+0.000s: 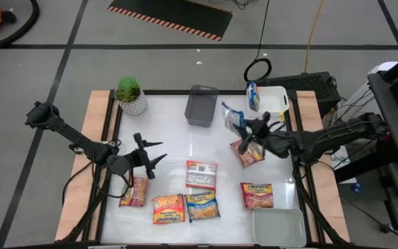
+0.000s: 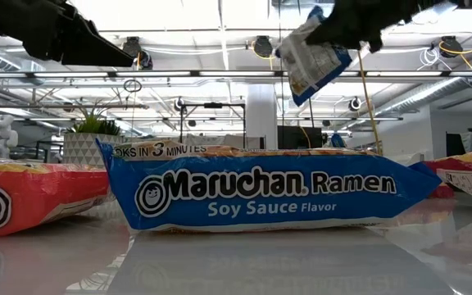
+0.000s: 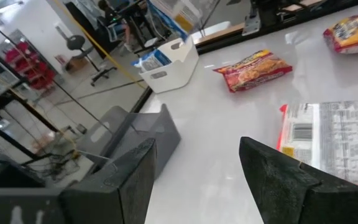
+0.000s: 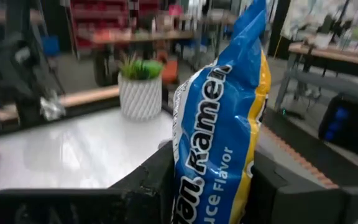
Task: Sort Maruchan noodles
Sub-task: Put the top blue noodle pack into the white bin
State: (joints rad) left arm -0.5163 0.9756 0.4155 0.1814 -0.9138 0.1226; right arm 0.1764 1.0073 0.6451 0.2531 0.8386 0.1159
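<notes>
A blue-and-yellow Maruchan packet (image 4: 219, 124) is pinched between the right gripper's (image 1: 249, 127) fingers and held clear of the counter (image 1: 171, 138), beside the white tray (image 1: 273, 99). The left gripper (image 1: 150, 156) is seen with fingers spread and nothing between them, a white-and-red packet (image 1: 201, 174) lying just beyond their tips. Other packets (image 1: 185, 206) are scattered below.

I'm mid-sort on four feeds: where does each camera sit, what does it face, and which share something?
High: overhead, straight down on the white table; both arms show.
Low: table height, facing the flat blue Soy Sauce ramen packet; arms overhead.
Left wrist: past the open left hand toward the grey tray.
Right wrist: right hand gripping a raised blue-and-yellow ramen packet.
Shared: that raised packet also shows in high and low.
</notes>
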